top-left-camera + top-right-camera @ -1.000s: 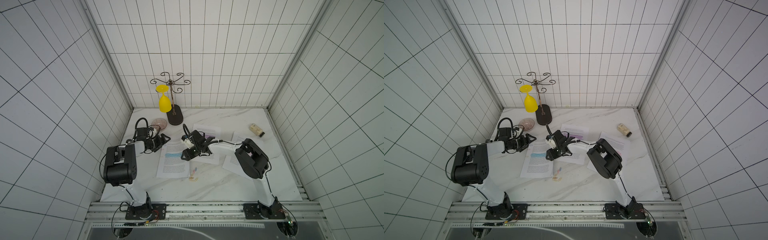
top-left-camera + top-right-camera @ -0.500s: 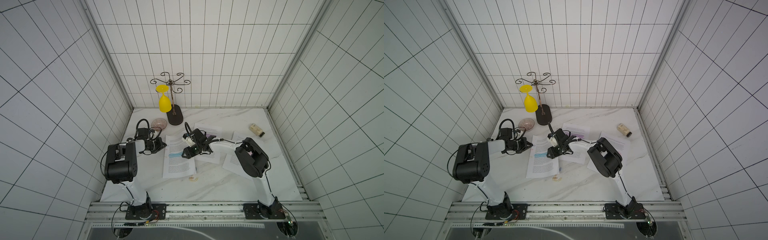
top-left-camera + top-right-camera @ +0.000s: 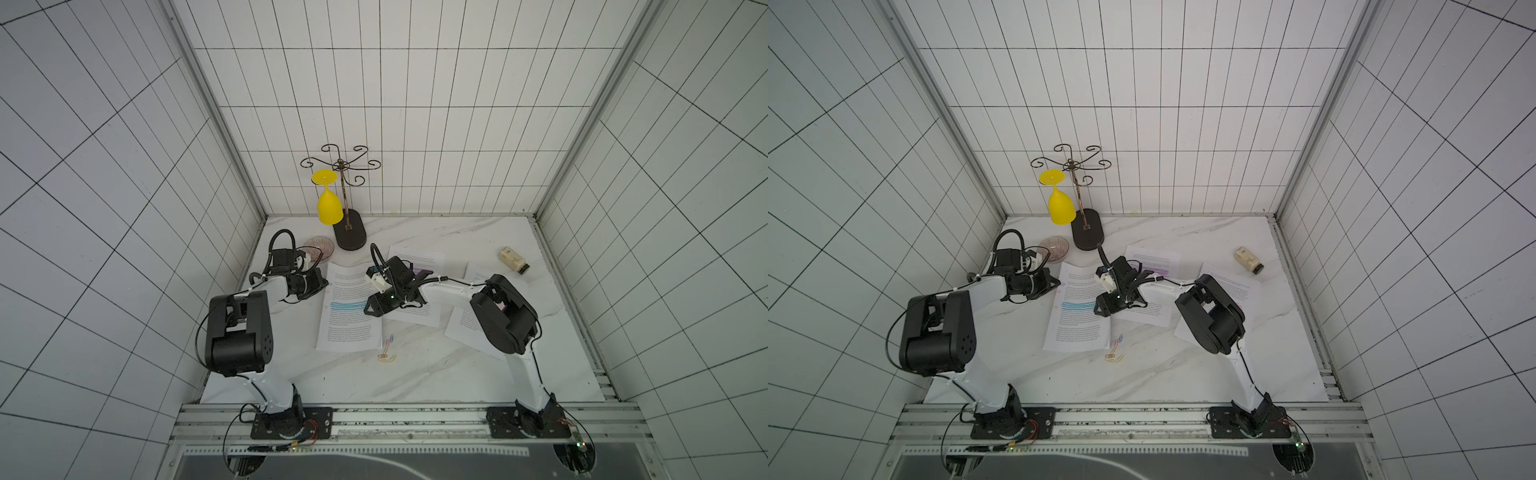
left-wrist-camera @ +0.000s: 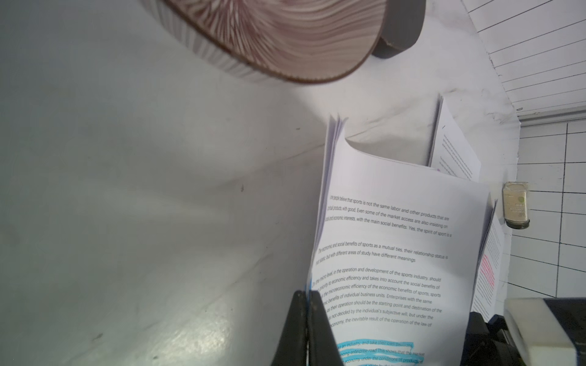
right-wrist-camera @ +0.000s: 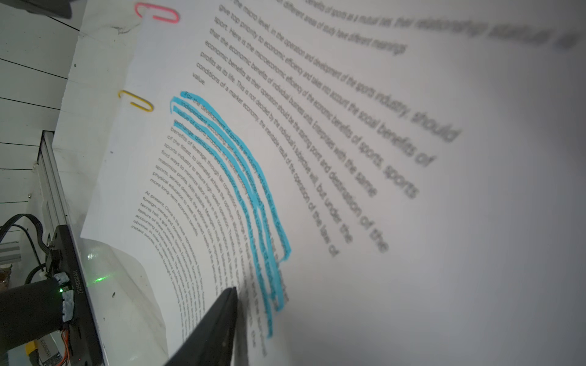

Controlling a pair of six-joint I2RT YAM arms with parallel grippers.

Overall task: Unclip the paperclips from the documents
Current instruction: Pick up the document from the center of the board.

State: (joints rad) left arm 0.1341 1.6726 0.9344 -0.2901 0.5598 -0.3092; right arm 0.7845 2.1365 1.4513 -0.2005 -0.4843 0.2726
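Left gripper [image 4: 307,296] clenched at blue-band document [image 4: 396,253] edge, bowl [image 4: 285,38] near; right gripper [image 3: 372,306] on it, grip unclear

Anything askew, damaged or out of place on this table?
Yes. The blue-highlighted document has a corner bowed up and its sheets fanned apart in the left wrist view. The small bottle lies on its side. Nothing looks spilled or torn.

White document [image 5: 444,253], black text, some blue-highlighted. Pink paperclip [image 5: 157,14], gold paperclip [image 5: 136,102] too. Bowl [image 4: 285,38] beyond the left gripper [image 4: 307,298] is brown-striped.
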